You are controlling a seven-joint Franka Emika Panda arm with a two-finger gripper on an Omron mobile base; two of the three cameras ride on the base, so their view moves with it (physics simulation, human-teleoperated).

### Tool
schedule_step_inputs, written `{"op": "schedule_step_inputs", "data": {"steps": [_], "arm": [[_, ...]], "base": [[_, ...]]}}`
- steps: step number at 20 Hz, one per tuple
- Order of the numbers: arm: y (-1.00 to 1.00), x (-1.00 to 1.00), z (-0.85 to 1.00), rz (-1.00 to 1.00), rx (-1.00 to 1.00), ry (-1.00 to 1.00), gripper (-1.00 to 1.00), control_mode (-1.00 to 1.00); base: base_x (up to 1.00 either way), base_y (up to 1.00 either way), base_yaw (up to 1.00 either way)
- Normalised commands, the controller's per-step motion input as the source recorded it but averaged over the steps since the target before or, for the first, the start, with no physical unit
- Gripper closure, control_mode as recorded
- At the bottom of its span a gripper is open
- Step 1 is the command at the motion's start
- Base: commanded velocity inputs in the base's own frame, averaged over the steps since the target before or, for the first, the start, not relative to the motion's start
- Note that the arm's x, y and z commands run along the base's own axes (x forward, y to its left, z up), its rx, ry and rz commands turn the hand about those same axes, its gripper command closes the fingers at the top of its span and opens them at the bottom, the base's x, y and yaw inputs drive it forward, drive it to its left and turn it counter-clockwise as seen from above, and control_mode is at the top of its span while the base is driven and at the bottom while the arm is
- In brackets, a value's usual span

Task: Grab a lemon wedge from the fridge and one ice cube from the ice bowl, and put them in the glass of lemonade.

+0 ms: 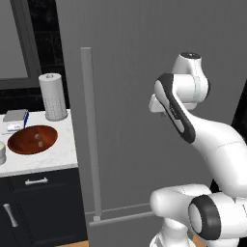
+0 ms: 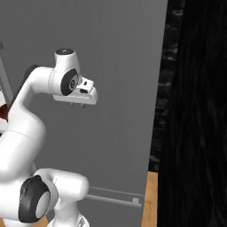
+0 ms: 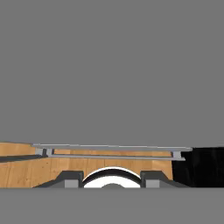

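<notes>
Gripper (image 3: 112, 183) with fingers spread, empty, pointed down before closed fridge (image 1: 125, 96) door, well right of bar handle (image 1: 90, 135). Ice bowl (image 1: 33, 139) off left on white counter (image 1: 53, 157), beside paper towel roll (image 1: 52, 96).

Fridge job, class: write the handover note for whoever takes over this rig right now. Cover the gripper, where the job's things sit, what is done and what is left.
Gripper: points down in front of the closed fridge door, holding nothing; fingertips apart in the hand view.
Fridge: shut, its long vertical bar handle untouched.
Ice bowl: on the white counter left of the fridge, two small pale cubes inside, paper towel roll behind it.
Done: nothing visible.
Left: open the fridge, fetch the lemon wedge, take one ice cube, put both in the lemonade.
</notes>
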Motion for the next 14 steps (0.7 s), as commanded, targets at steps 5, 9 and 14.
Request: {"op": "schedule_step_inputs", "data": {"steps": [5,9,14], "arm": [[0.00,-0.44,0.00,0.00,0.00,0.00,-1.00,-1.00],[-0.04,-0.51,-0.04,0.00,0.00,0.00,-1.00,-1.00],[-0.05,-0.47,-0.10,-0.01,0.00,0.00,-1.00,-1.00]], "base": [[0.00,0.00,0.00],[0.00,0.00,0.00],[0.00,0.00,0.00]]}}
